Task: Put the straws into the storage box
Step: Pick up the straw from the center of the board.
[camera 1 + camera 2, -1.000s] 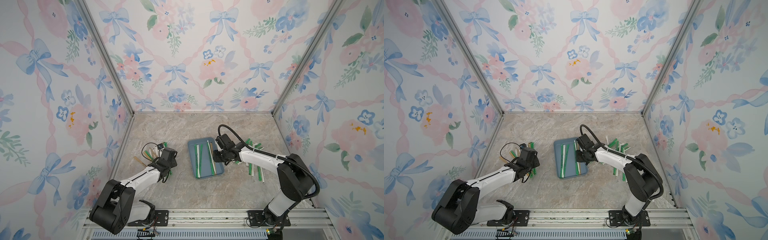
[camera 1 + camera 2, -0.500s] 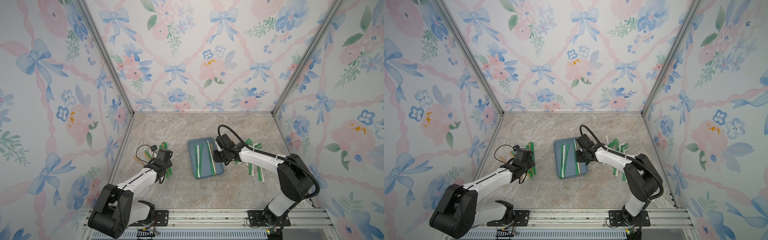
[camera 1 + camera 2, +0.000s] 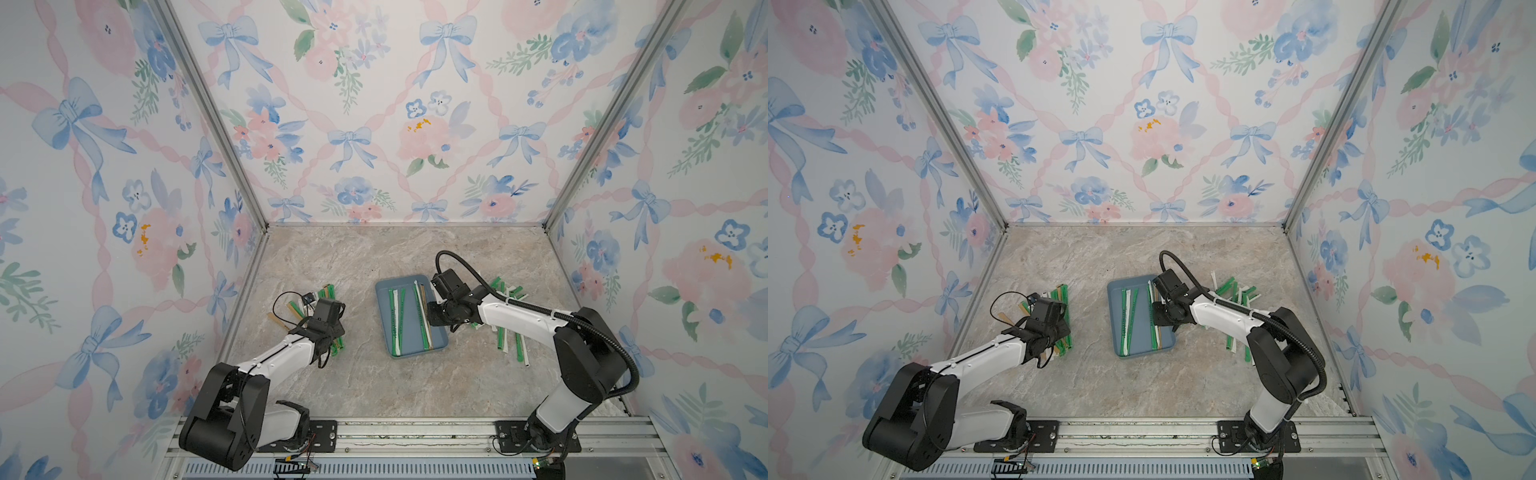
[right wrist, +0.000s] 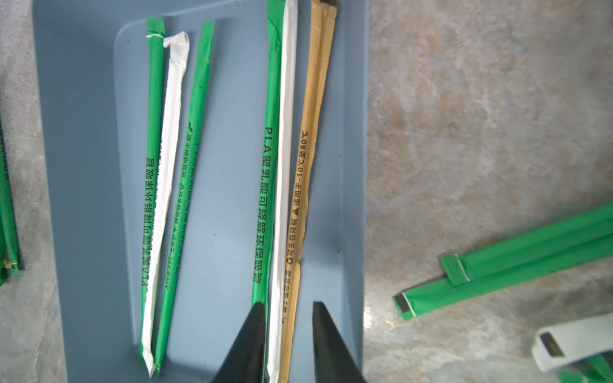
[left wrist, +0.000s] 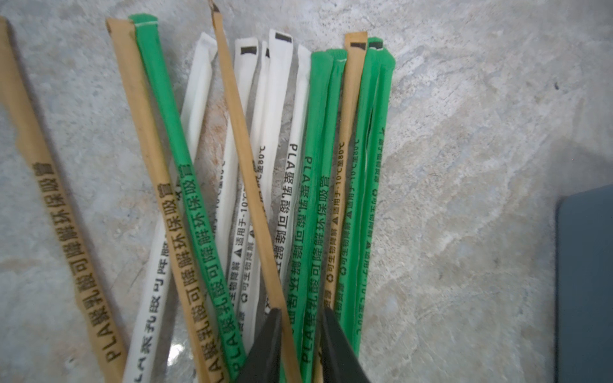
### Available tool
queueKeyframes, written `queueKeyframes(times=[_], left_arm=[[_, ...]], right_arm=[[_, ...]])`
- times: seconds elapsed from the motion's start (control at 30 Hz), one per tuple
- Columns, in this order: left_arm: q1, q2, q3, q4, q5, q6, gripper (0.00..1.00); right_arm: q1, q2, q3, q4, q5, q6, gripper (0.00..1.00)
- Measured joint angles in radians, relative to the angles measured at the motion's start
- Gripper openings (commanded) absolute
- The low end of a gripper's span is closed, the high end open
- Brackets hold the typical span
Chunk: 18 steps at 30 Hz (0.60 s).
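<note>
Left hand (image 5: 302,313) astride green straw (image 5: 313,232)

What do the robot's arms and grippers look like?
The left arm and right arm have white links and bulky black joints. A thick ribbed black cable runs along the right one. The left gripper and right gripper have black, tapering, pointed fingers.

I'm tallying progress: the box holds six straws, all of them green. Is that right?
Not quite. The box does hold six straws, but only three are green; two are white and one is tan. The right wrist view shows this.
</note>
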Motion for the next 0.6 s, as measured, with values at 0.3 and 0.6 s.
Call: queueKeyframes(times=[0.3, 0.6], left_arm=[[0.000, 0.000, -0.013, 0.000, 0.004, 0.000, 0.17], [0.000, 0.007, -0.016, 0.000, 0.007, 0.001, 0.05]], right_arm=[[0.000, 0.000, 0.000, 0.000, 0.000, 0.000, 0.27], [-0.001, 0.000, 0.000, 0.000, 0.000, 0.000, 0.27]])
